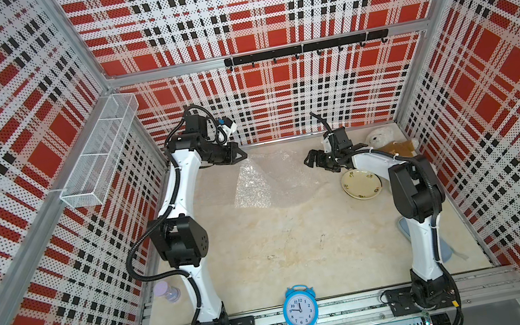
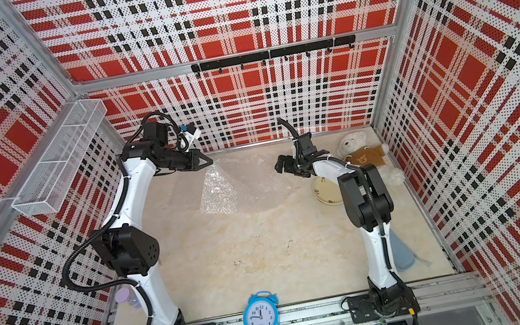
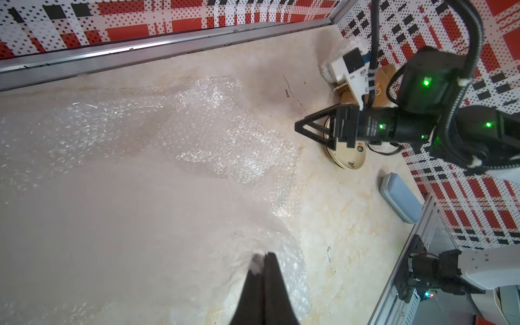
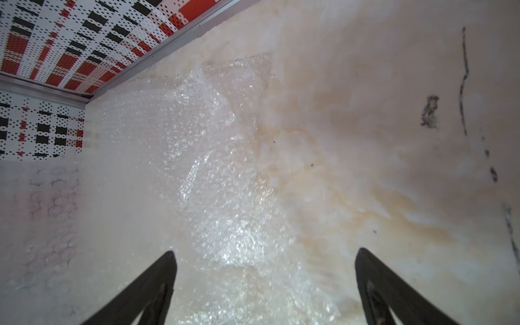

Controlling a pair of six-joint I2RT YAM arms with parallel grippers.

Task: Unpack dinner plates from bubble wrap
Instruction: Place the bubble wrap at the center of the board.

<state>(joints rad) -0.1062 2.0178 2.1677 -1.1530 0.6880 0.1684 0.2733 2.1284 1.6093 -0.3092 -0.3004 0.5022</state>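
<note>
A cream dinner plate [image 1: 361,183] lies bare just beside the teddy bear [image 1: 381,138]; we cannot tell whether others sit beneath it. The bubble wrap [image 1: 255,186] is spread well apart from the bear, see-through, with no plate showing under it. Our left gripper [image 3: 263,257] is clenched on one corner, holding it raised; our right gripper [image 4: 264,251] hovers spread and empty. We judge the unwrapping nearly done, with only this sheet left to set aside.

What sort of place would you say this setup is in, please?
Most likely a robot test cell, not a real home: plaid perforated wall panels enclose a marble-look tabletop, two arms are bolted to a front rail, and an alarm clock and teddy bear look like props.
</note>
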